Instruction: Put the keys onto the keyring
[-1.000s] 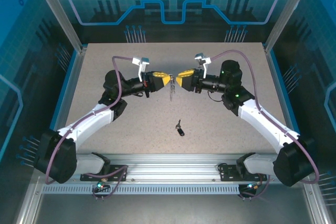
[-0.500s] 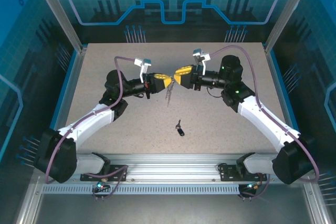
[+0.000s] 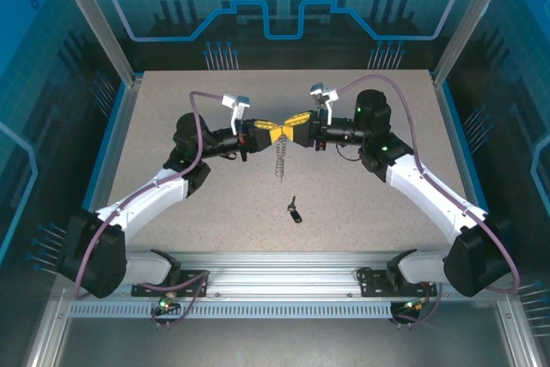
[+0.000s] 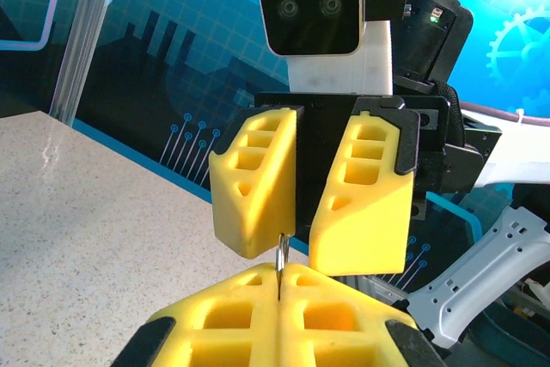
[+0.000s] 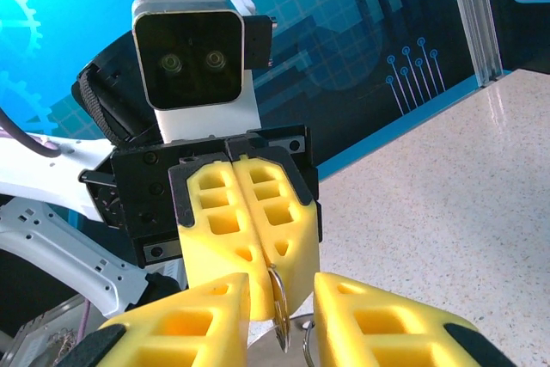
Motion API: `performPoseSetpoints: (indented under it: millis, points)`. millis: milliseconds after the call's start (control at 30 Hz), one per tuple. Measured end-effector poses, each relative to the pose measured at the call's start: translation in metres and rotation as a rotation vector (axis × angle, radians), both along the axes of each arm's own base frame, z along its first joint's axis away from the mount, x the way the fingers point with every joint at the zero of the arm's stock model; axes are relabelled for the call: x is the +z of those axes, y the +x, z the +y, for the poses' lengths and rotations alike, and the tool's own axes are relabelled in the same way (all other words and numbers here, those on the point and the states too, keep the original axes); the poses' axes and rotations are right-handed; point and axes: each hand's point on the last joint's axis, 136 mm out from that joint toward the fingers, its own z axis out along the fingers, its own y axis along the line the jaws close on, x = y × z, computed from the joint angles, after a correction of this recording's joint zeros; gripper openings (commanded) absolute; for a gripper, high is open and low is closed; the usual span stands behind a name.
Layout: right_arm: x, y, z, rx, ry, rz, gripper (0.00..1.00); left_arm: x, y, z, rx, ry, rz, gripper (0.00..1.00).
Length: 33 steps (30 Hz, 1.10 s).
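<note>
The right pincer (image 3: pixel 295 121) has just lifted up, turned a bit, and come back in close to the left pincer (image 3: pixel 276 131). Its yellow foam fingers have been squeezing nearer to each other. There is still a small gap between them, and I can't see them holding anything. The left pincer is shut tight on the keyring (image 3: pixel 279 157), a thin metal loop with a string of little silvery bits under it. That string was swinging a moment ago and now hangs straight down, up in the air between the two arms. I think the right pincer is trying to get a second hold on the loop, maybe to open it. The key (image 3: pixel 295 210), a tiny thing with a black head and a short silvery blade, lies alone on the speckled grey table (image 3: pixel 369 204), well below the pincers, so it is not on the loop yet. I can't read any words or names anywhere. The blue back wall (image 3: pixel 284 6) has only drawn lines and a gear shape.
</note>
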Motion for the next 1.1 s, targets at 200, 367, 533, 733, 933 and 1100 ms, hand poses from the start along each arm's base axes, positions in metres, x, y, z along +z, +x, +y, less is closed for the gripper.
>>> performPoseSetpoints:
  millis: [200,367,533,733,933,1100]
  points:
    - [-0.006,0.0,-0.001,-0.006,-0.006,0.013,0.45,0.0,0.003,0.001,0.021,-0.003,0.002,0.0]
    - [-0.015,0.007,-0.018,-0.067,0.022,0.044,0.47,0.003,0.009,0.003,0.059,-0.015,0.0,0.0]
    - [-0.011,0.021,-0.041,-0.162,0.083,0.064,0.47,0.01,0.014,0.008,0.116,-0.068,-0.017,0.0]
    - [0.011,0.02,-0.043,-0.197,0.154,0.025,0.45,0.02,0.018,0.018,0.186,-0.186,-0.028,0.0]
    - [0.024,0.018,-0.033,-0.213,0.206,0.006,0.41,0.033,0.033,0.028,0.252,-0.327,-0.015,0.0]
    - [0.029,0.023,-0.027,-0.233,0.24,0.002,0.39,0.046,0.034,0.032,0.287,-0.407,-0.012,0.0]
